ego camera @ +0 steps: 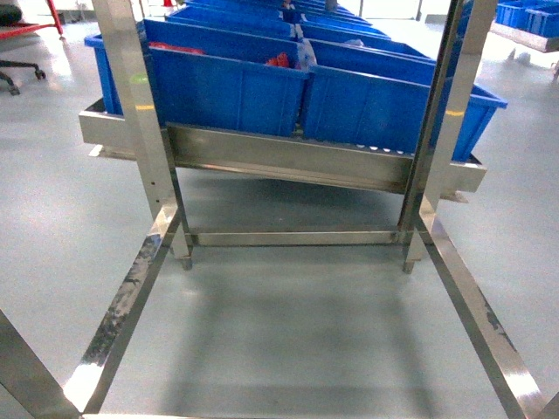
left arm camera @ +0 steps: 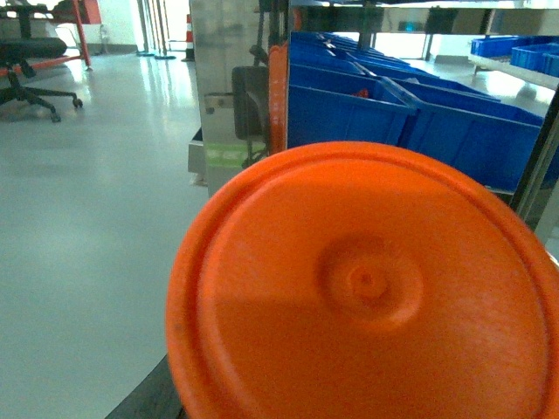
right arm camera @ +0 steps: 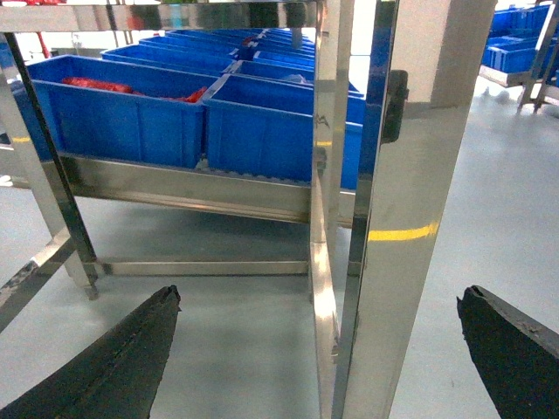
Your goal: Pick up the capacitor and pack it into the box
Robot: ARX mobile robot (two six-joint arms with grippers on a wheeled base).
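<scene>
The capacitor (left arm camera: 367, 288) fills most of the left wrist view: I see its round, glossy orange end face, with a small dimple at the centre, very close to the camera. It hangs above the floor. Of my left gripper only a dark finger (left arm camera: 150, 400) shows, at the capacitor's lower left edge, and the jaws appear closed on it. My right gripper (right arm camera: 319, 297) is open with its two dark fingertips far apart, nothing between them, facing a steel upright. Neither gripper shows in the head view. The box is out of view.
A stainless steel rack (ego camera: 288, 161) carries rows of blue bins (ego camera: 227, 87), and some hold red-orange parts (ego camera: 279, 59). Steel uprights (right arm camera: 402, 218) and low floor rails (ego camera: 122, 305) stand close ahead. Grey floor lies beneath and around. An office chair (left arm camera: 35, 52) stands at far left.
</scene>
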